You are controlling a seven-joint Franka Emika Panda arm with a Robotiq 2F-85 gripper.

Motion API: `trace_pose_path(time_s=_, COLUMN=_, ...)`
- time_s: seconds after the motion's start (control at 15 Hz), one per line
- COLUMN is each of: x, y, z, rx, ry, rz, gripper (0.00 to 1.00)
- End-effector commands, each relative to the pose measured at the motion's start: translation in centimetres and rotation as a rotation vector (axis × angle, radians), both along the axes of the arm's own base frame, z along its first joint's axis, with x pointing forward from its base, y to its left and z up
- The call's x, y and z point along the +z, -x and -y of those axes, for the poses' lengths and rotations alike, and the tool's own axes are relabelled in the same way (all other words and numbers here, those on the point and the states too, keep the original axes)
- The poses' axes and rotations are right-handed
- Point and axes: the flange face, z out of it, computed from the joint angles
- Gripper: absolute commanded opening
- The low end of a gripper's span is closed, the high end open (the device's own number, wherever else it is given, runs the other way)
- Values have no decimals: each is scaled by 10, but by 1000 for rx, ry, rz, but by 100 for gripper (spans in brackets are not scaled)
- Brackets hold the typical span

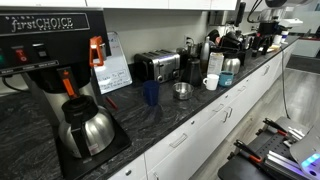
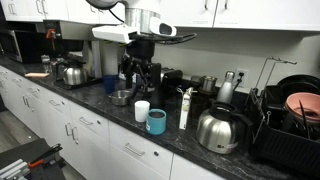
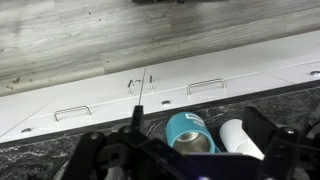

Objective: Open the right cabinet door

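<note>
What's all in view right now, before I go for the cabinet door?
teal mug: one, teal, counter's front edge
white mug: one, white, beside the teal mug
steel kettle: one, silver, between mugs and dish rack
carton: one, white, behind the teal mug
steel bowl: one, silver, on the counter beside the blue cup
blue cup: one, blue, in front of the toaster
toaster: one, silver and black, by the wall
coffee maker: one, black, counter end
dish rack: one, black, holds a pink bowl
drawers: several, white, under the counter
upper cabinet doors: several, white, above the counter
counter: one, dark
gripper: one, black, open, above the counter
</note>
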Motion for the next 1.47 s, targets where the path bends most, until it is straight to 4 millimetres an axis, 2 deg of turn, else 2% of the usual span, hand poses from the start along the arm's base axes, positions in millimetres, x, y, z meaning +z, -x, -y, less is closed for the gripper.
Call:
trace_pose_path(time_s=0.0, x=0, y=0, z=0, rx=0, ry=0, rz=-1, gripper=100)
trace_pose_path(time_s=1.2, x=0, y=0, z=0, rx=0, ry=0, rz=-1, gripper=100)
trace_pose_path(time_s=1.4, x=7, y=-5, z=-14, rx=35, ry=20, rz=47, gripper=100)
